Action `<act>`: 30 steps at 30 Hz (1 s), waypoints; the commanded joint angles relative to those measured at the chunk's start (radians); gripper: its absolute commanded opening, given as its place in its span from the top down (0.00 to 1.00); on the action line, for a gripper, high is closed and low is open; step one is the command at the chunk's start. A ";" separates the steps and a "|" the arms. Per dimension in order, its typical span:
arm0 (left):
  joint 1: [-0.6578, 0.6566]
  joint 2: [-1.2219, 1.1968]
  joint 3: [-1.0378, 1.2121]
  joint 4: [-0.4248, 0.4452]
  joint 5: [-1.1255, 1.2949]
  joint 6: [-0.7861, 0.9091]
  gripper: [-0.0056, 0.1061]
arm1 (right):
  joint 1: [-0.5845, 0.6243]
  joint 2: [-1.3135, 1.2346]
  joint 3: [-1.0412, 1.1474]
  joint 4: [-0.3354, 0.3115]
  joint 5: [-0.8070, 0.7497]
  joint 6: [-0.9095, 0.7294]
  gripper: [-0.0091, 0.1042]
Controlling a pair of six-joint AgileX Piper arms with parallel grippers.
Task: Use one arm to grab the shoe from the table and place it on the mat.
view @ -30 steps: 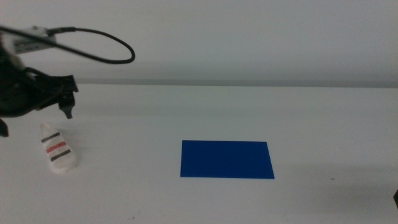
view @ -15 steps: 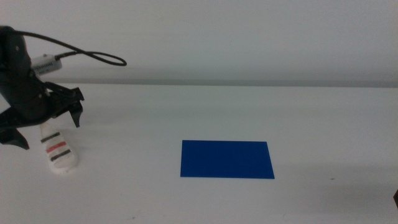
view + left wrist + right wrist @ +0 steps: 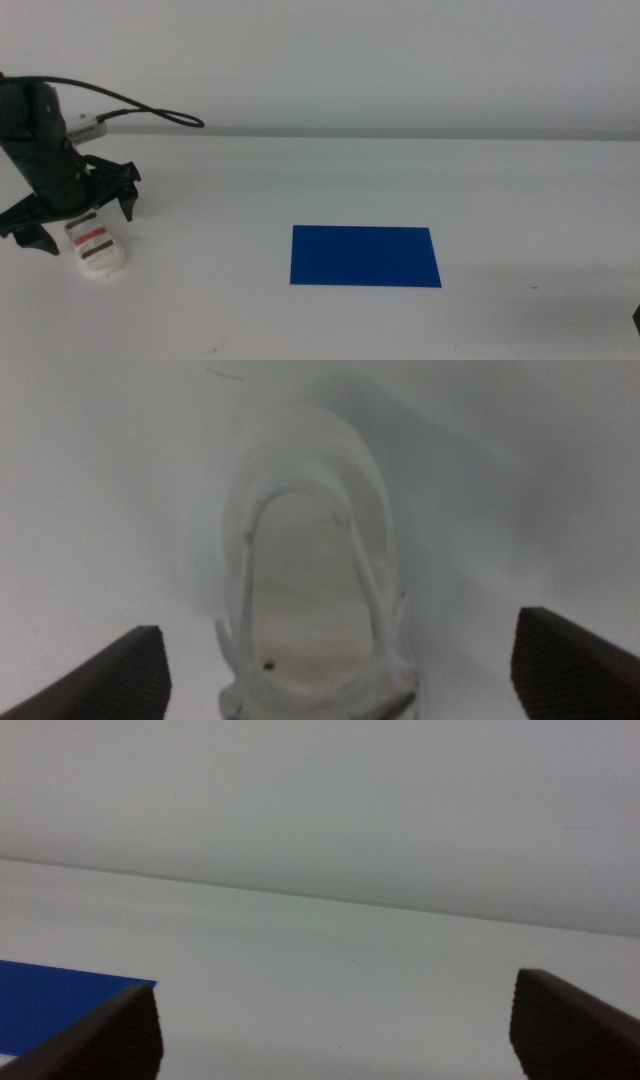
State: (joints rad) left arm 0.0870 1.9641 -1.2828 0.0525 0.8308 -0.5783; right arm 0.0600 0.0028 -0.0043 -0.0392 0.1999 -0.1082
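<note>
Reaching step: left gripper point(image 3: 82, 222) wide open, empty, straddling shoe point(image 3: 97, 248), seemingly untouched; next, lower and close.

The white table point(image 3: 400, 320) carries the shoe point(image 3: 95, 245) and, well apart, the blue mat point(image 3: 365, 256).

Plain pale wall point(image 3: 380, 60) behind, soft even light — dim seam along its base

The shoe point(image 3: 96, 247), a small white sandal with two dark straps and a red one between, lies flat on the table point(image 3: 520, 200) at far left. The mat point(image 3: 365, 256), flat, deep blue, rectangular, sits well apart near the centre.
</note>
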 commanded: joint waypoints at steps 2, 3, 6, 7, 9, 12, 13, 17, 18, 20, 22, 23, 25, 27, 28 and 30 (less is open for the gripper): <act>0.004 0.021 -0.008 0.002 -0.023 -0.006 0.20 | 0.000 -0.038 0.043 -0.003 -0.007 0.000 0.10; 0.004 0.028 -0.008 0.003 -0.027 -0.006 0.24 | 0.000 -0.038 0.043 -0.003 -0.007 0.000 0.10; 0.004 0.041 -0.008 0.011 -0.027 -0.006 0.43 | 0.000 -0.038 0.043 -0.003 -0.007 0.000 0.10; 0.004 0.041 -0.008 0.011 -0.025 -0.006 0.53 | 0.000 -0.038 0.043 -0.003 -0.007 0.000 0.10; 0.004 0.031 -0.016 0.018 -0.011 -0.008 0.71 | 0.000 -0.038 0.043 -0.003 -0.007 0.000 0.10; -0.021 -0.024 -0.043 0.021 0.070 -0.046 0.97 | 0.000 -0.038 0.043 -0.003 -0.007 0.000 0.10; -0.043 -0.047 -0.056 0.039 0.108 -0.076 0.97 | 0.000 -0.038 0.043 -0.003 -0.007 0.000 0.10; -0.173 -0.090 -0.123 0.065 0.259 -0.171 0.97 | 0.000 -0.038 0.043 -0.003 -0.007 0.000 0.10; -0.221 -0.090 -0.147 0.058 0.287 -0.184 0.97 | 0.000 -0.038 0.043 -0.003 -0.007 0.000 0.10; -0.317 -0.071 -0.191 0.053 0.308 -0.217 0.97 | 0.000 -0.038 0.043 -0.003 -0.007 0.000 0.10; -0.432 -0.033 -0.240 0.056 0.330 -0.272 0.97 | 0.000 -0.038 0.043 -0.003 -0.007 0.000 0.10; -0.489 -0.013 -0.264 0.056 0.346 -0.296 0.97 | 0.000 -0.038 0.043 -0.003 -0.007 0.000 0.10; -0.600 0.044 -0.335 0.048 0.377 -0.317 0.97 | 0.000 -0.038 0.043 -0.003 -0.007 0.000 0.10; -0.692 0.094 -0.409 0.049 0.407 -0.333 0.97 | 0.000 -0.038 0.043 -0.003 -0.007 0.000 0.10; -0.738 0.121 -0.454 0.058 0.425 -0.349 0.97 | 0.000 -0.038 0.043 -0.003 -0.007 0.000 0.10; -0.808 0.165 -0.546 0.084 0.459 -0.373 0.97 | 0.000 -0.038 0.043 -0.003 -0.007 0.000 0.10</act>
State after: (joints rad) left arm -0.6651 2.1033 -1.7569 0.1161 1.2061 -0.9138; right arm 0.0600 0.0028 -0.0043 -0.0392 0.1999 -0.1082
